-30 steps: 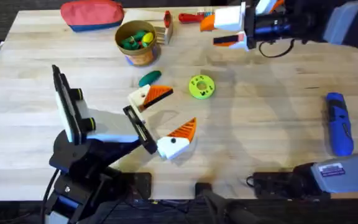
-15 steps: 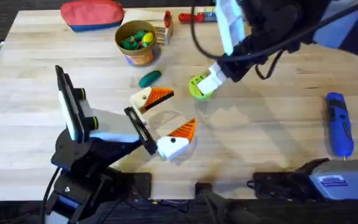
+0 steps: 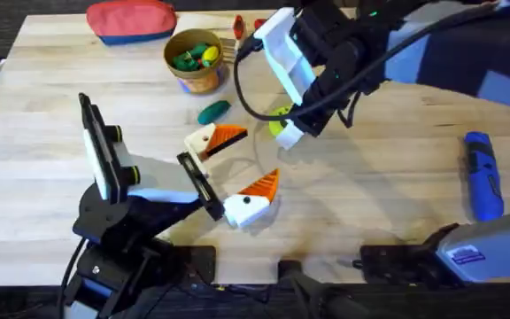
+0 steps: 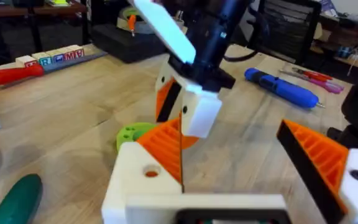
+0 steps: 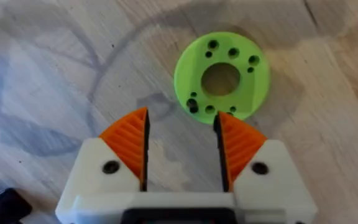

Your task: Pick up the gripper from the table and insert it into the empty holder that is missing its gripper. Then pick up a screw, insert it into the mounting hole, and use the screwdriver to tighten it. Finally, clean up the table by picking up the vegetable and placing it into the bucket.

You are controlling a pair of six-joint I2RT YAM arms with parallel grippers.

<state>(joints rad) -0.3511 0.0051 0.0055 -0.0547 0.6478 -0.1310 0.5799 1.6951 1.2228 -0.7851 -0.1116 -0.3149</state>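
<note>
My right gripper (image 3: 289, 133) (image 5: 181, 118) hangs open low over the table, its orange pads at the edge of a lime-green ring (image 5: 221, 78) (image 3: 281, 118), nothing between them. My left gripper (image 3: 248, 164) (image 4: 232, 124) rests open near the table's middle, and each of its white fingers carries an orange pad (image 4: 166, 146). The dark-green vegetable (image 3: 212, 111) (image 4: 17, 198) lies just behind it. The bucket (image 3: 195, 80) stands at the back with small items inside. The blue screwdriver (image 3: 482, 175) (image 4: 281, 87) lies at the right. A loose gripper and an empty holder are out of view; a black screw stands in the ring.
A red zip pouch (image 3: 131, 19) lies at the back left. A red-handled screwdriver (image 4: 14, 73) and lettered blocks (image 4: 51, 58) sit along the back edge. The right arm (image 3: 370, 44) spans the back right. Bare wood lies between the ring and the blue screwdriver.
The right arm has swung from the table's back edge forward and left, and lowered its gripper onto the spot beside the green ring. The left arm has not moved.
</note>
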